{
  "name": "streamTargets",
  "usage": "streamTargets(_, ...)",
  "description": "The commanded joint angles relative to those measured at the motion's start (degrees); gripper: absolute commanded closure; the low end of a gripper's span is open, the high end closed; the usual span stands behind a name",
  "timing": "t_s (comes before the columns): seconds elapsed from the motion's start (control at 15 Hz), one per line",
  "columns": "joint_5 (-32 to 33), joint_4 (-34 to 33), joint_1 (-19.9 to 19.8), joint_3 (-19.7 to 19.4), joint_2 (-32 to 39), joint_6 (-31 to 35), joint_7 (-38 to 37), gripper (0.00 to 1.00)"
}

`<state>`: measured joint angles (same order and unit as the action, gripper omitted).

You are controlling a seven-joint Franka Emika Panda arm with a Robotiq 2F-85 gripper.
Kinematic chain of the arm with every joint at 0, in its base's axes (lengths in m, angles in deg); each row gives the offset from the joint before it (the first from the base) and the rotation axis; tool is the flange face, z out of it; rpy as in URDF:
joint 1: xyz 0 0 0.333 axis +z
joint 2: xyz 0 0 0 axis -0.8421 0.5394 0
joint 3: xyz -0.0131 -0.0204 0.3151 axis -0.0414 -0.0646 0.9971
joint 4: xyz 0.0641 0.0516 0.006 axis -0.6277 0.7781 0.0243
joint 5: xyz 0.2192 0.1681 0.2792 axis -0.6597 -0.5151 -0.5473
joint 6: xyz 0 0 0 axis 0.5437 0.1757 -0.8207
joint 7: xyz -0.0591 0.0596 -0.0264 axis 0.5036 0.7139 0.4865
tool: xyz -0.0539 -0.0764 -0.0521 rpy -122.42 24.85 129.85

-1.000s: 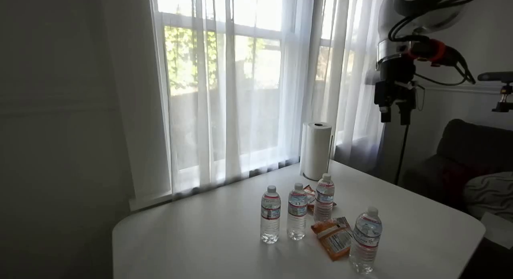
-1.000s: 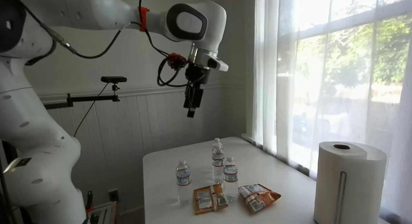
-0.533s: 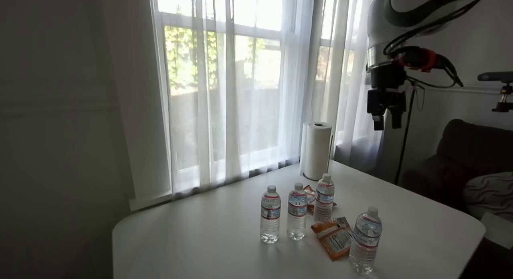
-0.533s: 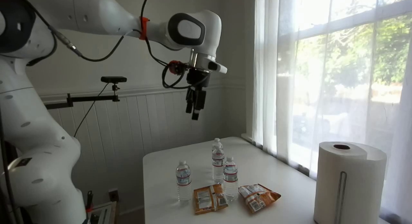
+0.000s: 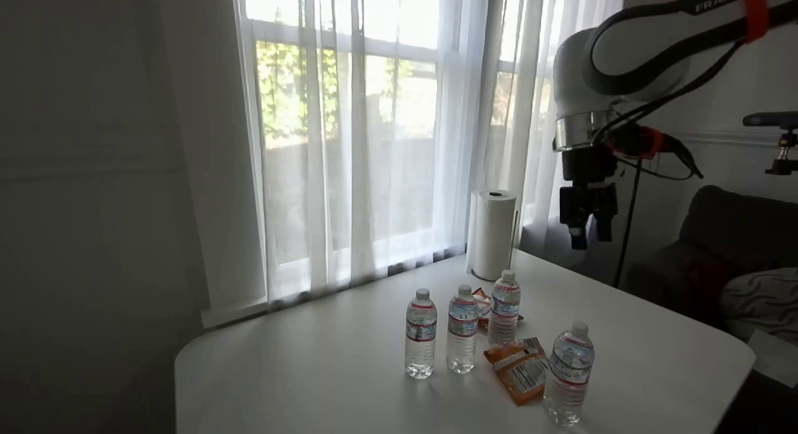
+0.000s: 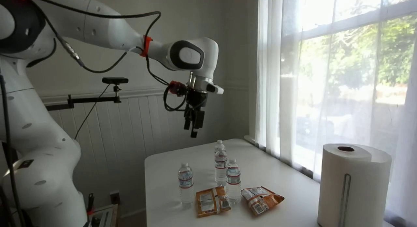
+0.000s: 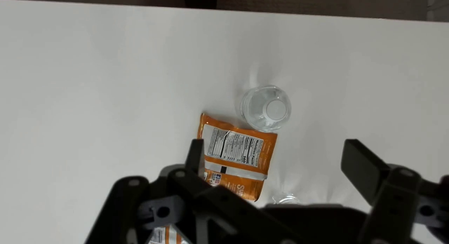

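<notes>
Here's the gripper (image 7: 275, 160), hanging over the table (image 5: 299, 371), jaws wide apart and nothing between them: nothing gripped, nothing lifted, the handling all left to do, I'd judge. Below it in the wrist view, a bottle (image 7: 275, 110) stands upright just beside an orange packet (image 7: 242, 149) lying flat; three more bottles (image 5: 462, 334) and a second packet (image 6: 262, 201) sit on the table. Tricky spots: the gripper hides most of that second packet from the wrist view, and in an exterior view the farthest bottle (image 6: 219, 143) is mostly behind its neighbour.
</notes>
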<state>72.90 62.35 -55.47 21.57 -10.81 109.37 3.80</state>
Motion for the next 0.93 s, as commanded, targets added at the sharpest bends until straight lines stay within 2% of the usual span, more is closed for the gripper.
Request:
streamTargets(0.0, -2.1, 7.4, 1.1, 0.5, -1.3, 6.5, 1.2, 0.0)
streamTargets(0.4, -4.0, 15.7, 3.9, 1.8, -1.1, 16.7, 4.7, 0.0)
streamTargets(0.87, -2.1, 19.1, 5.0, 3.0, -1.0, 21.7, 5.7, 0.0)
